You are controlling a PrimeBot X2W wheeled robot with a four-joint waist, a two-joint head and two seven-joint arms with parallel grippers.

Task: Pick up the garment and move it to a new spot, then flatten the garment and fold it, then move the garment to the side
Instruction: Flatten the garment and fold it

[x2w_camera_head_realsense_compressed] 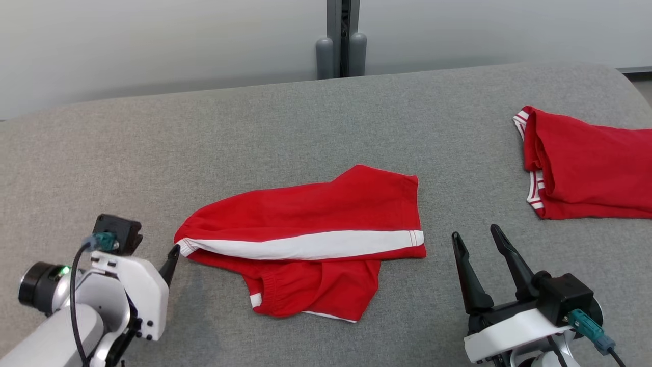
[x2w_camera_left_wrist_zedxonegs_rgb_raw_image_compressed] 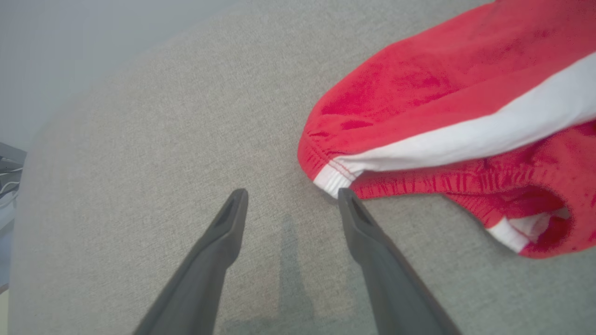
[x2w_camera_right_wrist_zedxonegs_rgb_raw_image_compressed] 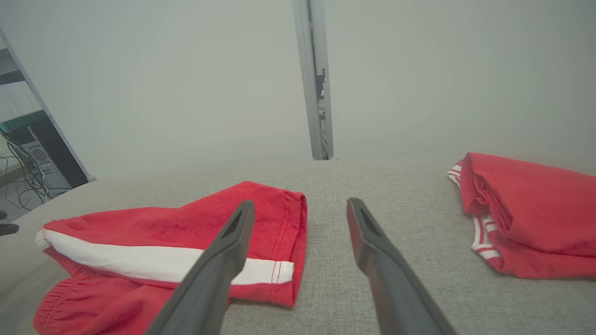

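Two dark, tapering fingers of the left gripper [x2w_camera_left_wrist_zedxonegs_rgb_raw_image_compressed: 291, 197] stand spread above a grey woven table cover [x2w_camera_head_realsense_compressed: 305, 117], nothing between them. One tip sits right at the white corner of the red shorts [x2w_camera_head_realsense_compressed: 305, 214], though whether it touches the cloth cannot be made out. From the head camera that gripper is largely hidden behind its own white wrist housing, a single fingertip poking out at the shorts' left end. The shorts lie near the middle of the table, folded over on themselves: soft knit fabric, a broad white stripe running left to right, a gathered elastic waistband bunched at the near-left, and a stitched leg hem at the right. The lower layer is partly tucked out of sight beneath the upper one. The right gripper [x2w_camera_head_realsense_compressed: 474, 232] waits with its fingers also parted and empty, near the shorts' right hem but apart from it. Farther right, a second red garment [x2w_camera_head_realsense_compressed: 591, 163] with thin white edging lies folded — cut off by the picture's edge. A grey post [x2w_camera_head_realsense_compressed: 341, 41] rises beyond the table's far side.
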